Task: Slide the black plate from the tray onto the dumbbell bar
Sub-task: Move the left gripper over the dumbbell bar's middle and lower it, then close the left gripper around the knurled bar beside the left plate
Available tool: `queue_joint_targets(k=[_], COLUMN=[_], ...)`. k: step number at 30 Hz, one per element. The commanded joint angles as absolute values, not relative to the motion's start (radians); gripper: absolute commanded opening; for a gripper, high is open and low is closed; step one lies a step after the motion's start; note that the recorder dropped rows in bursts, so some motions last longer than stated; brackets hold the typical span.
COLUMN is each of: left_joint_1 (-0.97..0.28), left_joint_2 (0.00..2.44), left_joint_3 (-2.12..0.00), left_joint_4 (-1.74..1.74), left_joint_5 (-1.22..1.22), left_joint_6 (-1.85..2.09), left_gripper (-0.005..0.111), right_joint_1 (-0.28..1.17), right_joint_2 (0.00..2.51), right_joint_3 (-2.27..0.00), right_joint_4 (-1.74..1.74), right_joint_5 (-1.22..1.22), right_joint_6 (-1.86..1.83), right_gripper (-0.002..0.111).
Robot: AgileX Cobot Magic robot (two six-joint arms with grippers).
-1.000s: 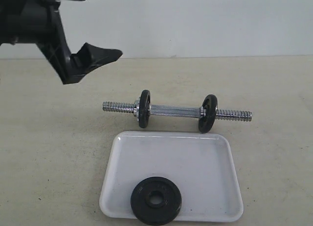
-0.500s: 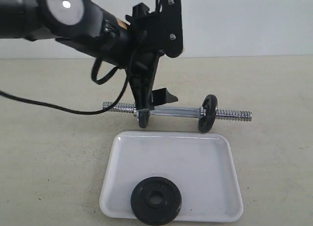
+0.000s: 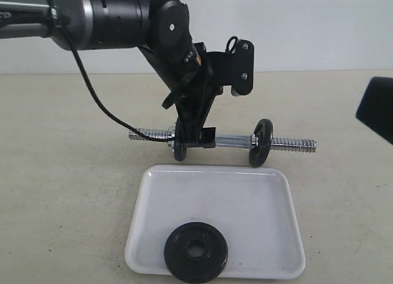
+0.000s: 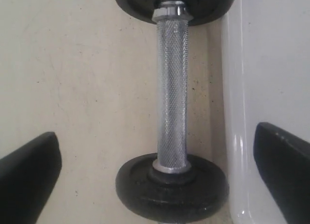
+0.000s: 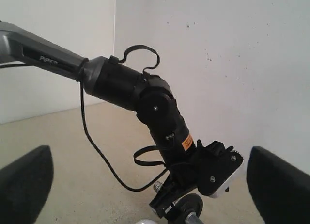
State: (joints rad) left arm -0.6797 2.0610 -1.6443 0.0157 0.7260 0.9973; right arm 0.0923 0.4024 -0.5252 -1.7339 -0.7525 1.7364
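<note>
Over dumbbell bar (image 3: 233, 139): left gripper (image 4: 156, 166) fingers apart, straddling crosswise to its axis; black plate (image 3: 196, 252) flat in tray (image 3: 270, 192); right gripper (image 5: 151, 185) spread, well apart.

My left gripper (image 4: 156, 173), jaws spread wide, straddled the knurled chrome dumbbell bar (image 4: 172, 88). One finger had bare table beneath it. The other hung over the rim of the glossy white rectangular tray (image 4: 232, 136). Mounted black iron discs (image 4: 172, 197) boxed in the handle. The threaded right end (image 3: 295, 145) stood unobstructed, and so did the flat round black plate (image 3: 196, 252).
</note>
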Motion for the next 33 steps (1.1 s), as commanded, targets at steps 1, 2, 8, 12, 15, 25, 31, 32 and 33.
queue_joint_targets(k=[1,2,8,12,15,25,31,32,33], left_joint_1=[-0.686,-0.686,-0.699,-0.713,-0.722,-0.722,-0.722,-0.722,-0.722], left_joint_2=[2.137,2.149,2.231,2.260,2.278,2.326,2.326,2.326,2.326], left_joint_3=[-1.710,-1.724,-1.795,-1.824,-1.840,-1.848,-1.848,-1.848,-1.848], left_joint_4=[0.025,0.019,0.012,-0.023,-0.029,-0.026,-0.026,-0.026,-0.026], left_joint_5=[0.727,0.724,0.720,0.675,0.640,0.625,0.592,0.582,0.570], left_joint_6=[0.987,0.987,0.987,0.987,0.987,0.987,0.987,0.987,0.987], left_gripper=[0.106,0.106,0.106,0.106,0.106,0.106,0.106,0.106,0.106], right_joint_1=[0.090,0.090,0.090,0.090,0.090,0.090,0.090,0.090,0.090], right_joint_2=[0.406,0.406,0.406,0.406,0.406,0.406,0.406,0.406,0.406], right_joint_3=[-0.521,-0.521,-0.521,-0.521,-0.521,-0.521,-0.521,-0.521,-0.521], right_joint_4=[-1.744,-1.744,-1.744,-1.744,-1.744,-1.744,-1.744,-1.744,-1.744], right_joint_5=[-0.755,-0.755,-0.757,-0.757,-0.759,-0.772,-0.776,-0.780,-0.780], right_joint_6=[1.744,1.746,1.754,1.754,1.754,1.767,1.771,1.771,1.771], right_gripper=[0.104,0.104,0.104,0.104,0.104,0.104,0.104,0.104,0.104])
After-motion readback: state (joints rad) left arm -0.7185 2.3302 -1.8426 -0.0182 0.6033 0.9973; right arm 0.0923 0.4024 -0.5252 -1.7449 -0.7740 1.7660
